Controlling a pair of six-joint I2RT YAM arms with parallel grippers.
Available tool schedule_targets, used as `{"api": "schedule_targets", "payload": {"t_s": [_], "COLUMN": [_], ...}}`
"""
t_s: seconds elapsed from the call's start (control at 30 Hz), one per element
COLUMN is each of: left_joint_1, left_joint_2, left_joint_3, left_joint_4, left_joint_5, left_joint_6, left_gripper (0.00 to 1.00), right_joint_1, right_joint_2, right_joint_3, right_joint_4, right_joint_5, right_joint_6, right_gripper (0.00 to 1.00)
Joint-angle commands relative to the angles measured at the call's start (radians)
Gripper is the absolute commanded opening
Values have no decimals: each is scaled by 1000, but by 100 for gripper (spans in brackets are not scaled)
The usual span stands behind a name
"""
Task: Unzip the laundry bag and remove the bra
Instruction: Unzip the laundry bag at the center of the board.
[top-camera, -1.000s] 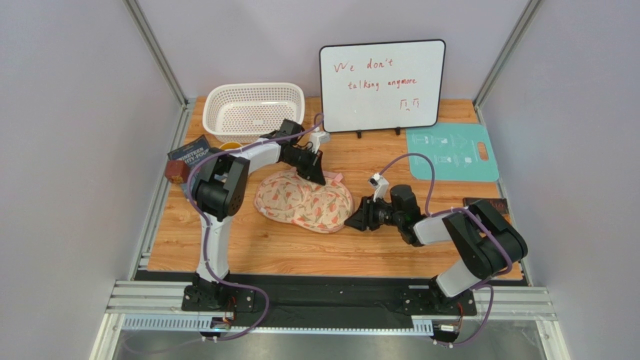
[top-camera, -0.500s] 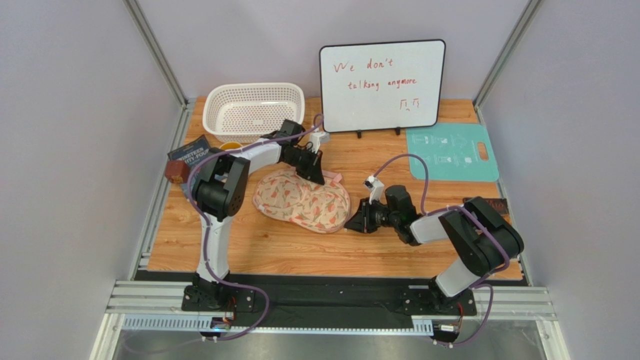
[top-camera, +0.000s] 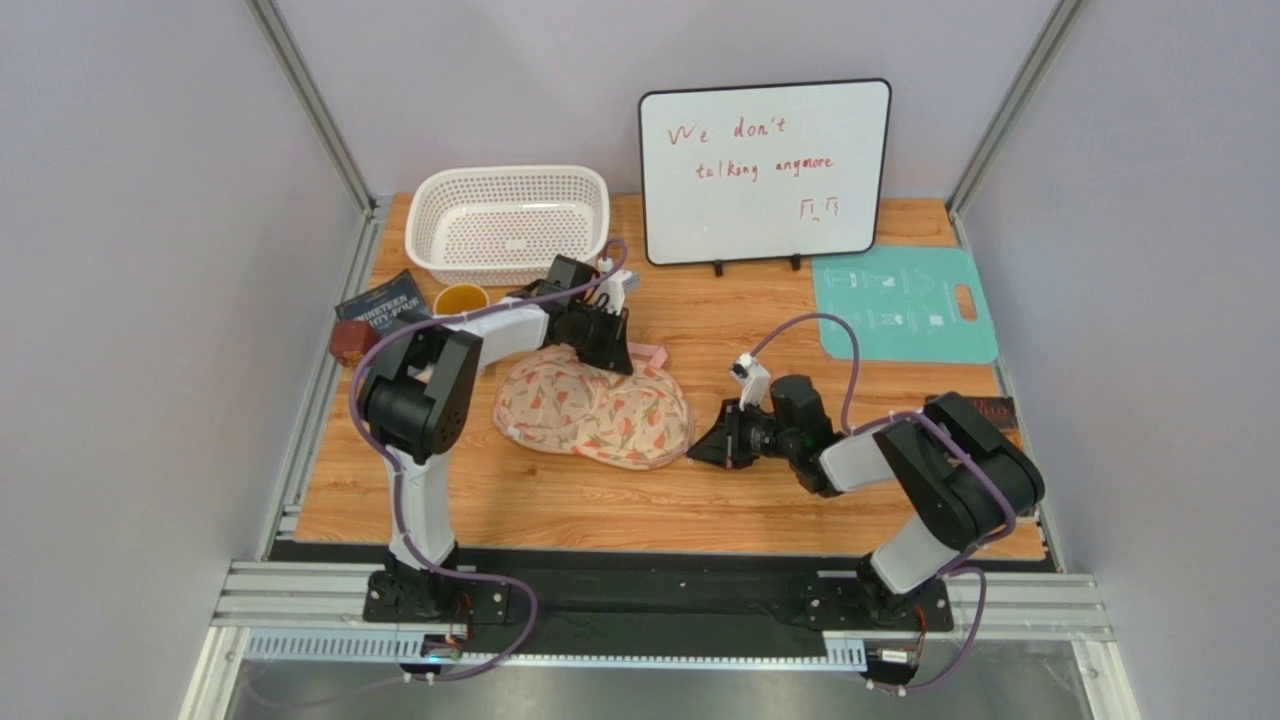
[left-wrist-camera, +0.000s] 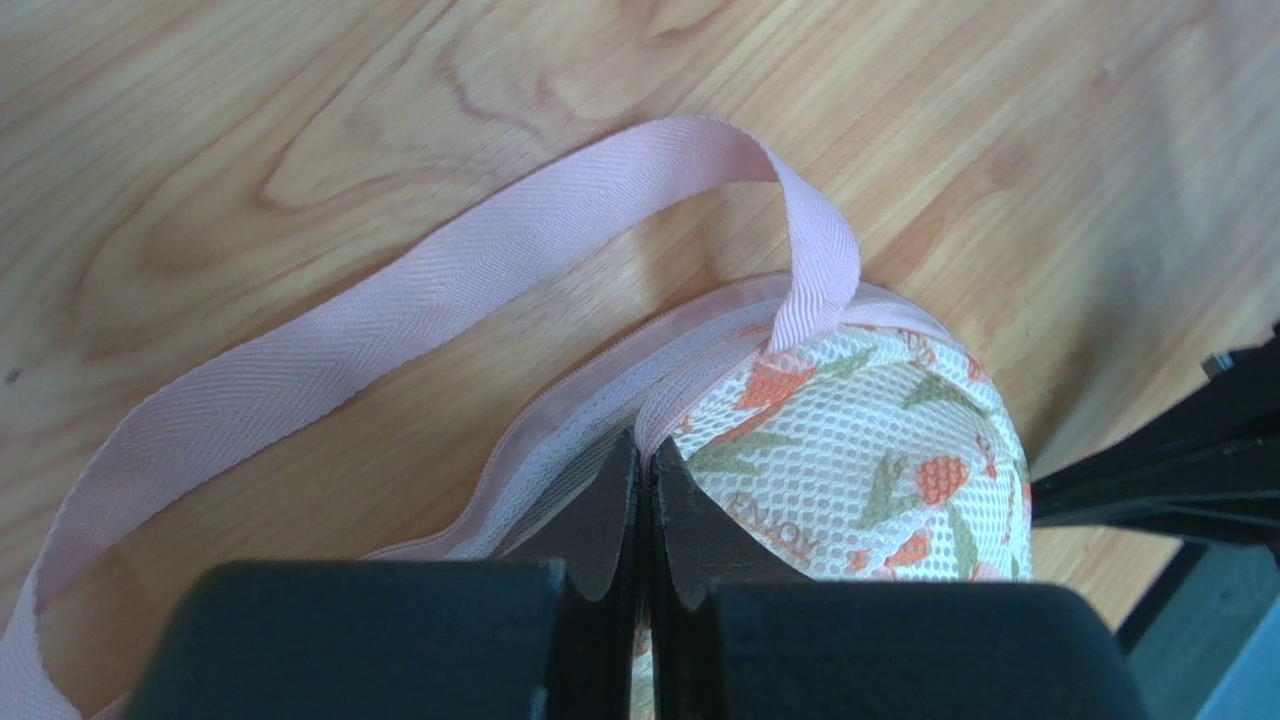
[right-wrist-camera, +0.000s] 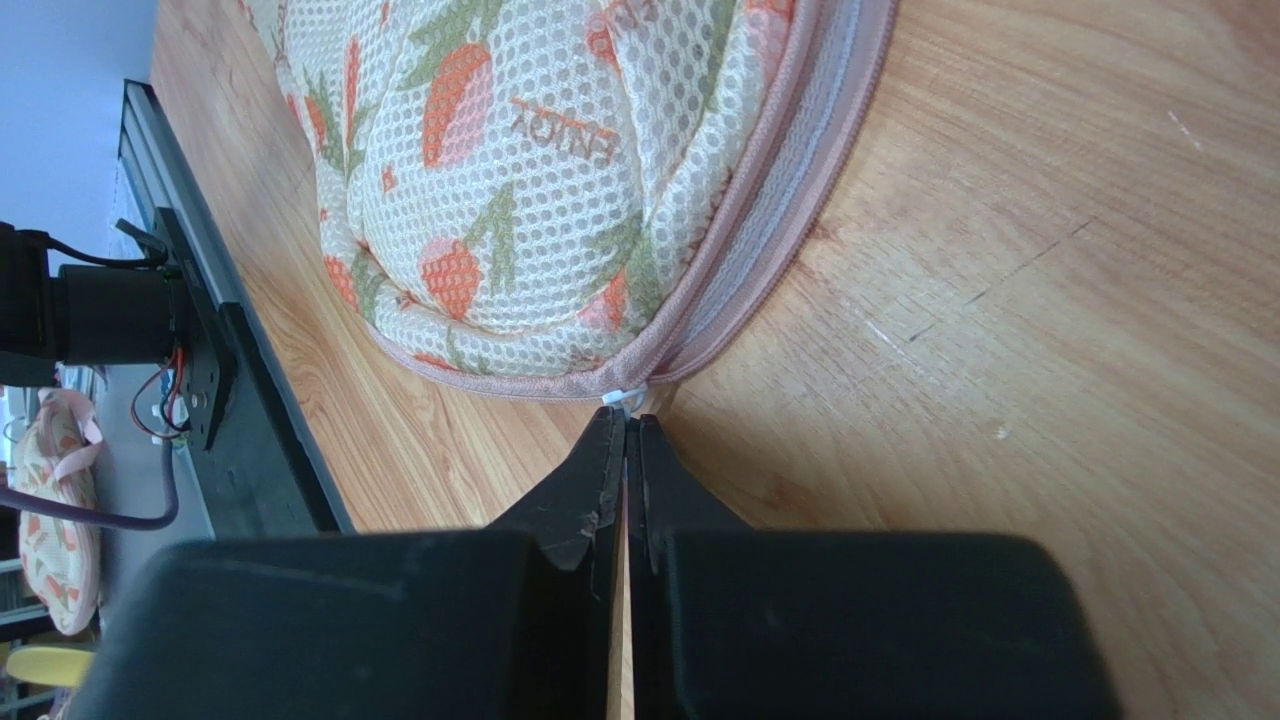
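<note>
The laundry bag (top-camera: 586, 408) lies on the wooden table (top-camera: 496, 503) between the arms: cream mesh printed with strawberries, edged with a pink zipper trim. My left gripper (top-camera: 613, 357) is shut on the bag's far rim, its tips (left-wrist-camera: 646, 446) pinching the trim beside the pink strap loop (left-wrist-camera: 451, 285). At the bag's right end my right gripper (top-camera: 697, 449) is shut, and a small white zipper pull (right-wrist-camera: 621, 398) sticks out at its tips (right-wrist-camera: 624, 423). The zipper (right-wrist-camera: 781, 210) looks open behind the pull in the right wrist view. The bra is hidden.
A white perforated basket (top-camera: 508, 221) stands at the back left, a whiteboard (top-camera: 763, 170) behind the middle, a teal board (top-camera: 905, 305) at the back right. A yellow cup (top-camera: 460, 299), a dark book (top-camera: 383, 305) and a brown cube (top-camera: 353, 342) sit by the left arm.
My right gripper has gone from open to shut at the bag's right end. The left gripper has drawn the bag's rim left, and the whole bag has slid left.
</note>
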Motion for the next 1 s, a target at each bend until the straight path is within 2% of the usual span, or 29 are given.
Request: {"api": "schedule_targets", "payload": {"t_s": [0.0, 0.2, 0.4, 0.63, 0.8, 0.9, 0.93, 0.97], "left_joint_1": [-7, -34, -54, -96, -103, -103, -103, -105], "left_joint_2": [-100, -158, -201, -238, -259, -292, -301, -309], "left_joint_3": [-64, -141, -185, -231, -233, -225, -219, -214], "left_joint_4": [86, 124, 150, 173, 189, 180, 173, 161], "left_joint_5": [-234, -452, -540, -693, -646, -566, -549, -497], "left_joint_6": [-95, -170, -222, -277, -271, -227, -218, -211], "left_gripper": [0, 0, 0, 0, 2, 34, 54, 64], "right_joint_1": [15, 50, 101, 159, 162, 157, 157, 157], "right_joint_2": [34, 52, 23, -72, -104, -89, -78, -72], "right_joint_3": [-26, -60, -49, -3, 47, 66, 69, 72], "right_joint_4": [50, 162, 141, 23, -153, -175, -175, -172], "right_joint_5": [-19, -33, 10, 110, 157, 132, 127, 125], "right_joint_6": [53, 150, 188, 214, 139, 111, 108, 105], "right_gripper": [0, 0, 0, 0, 0, 0, 0, 0]}}
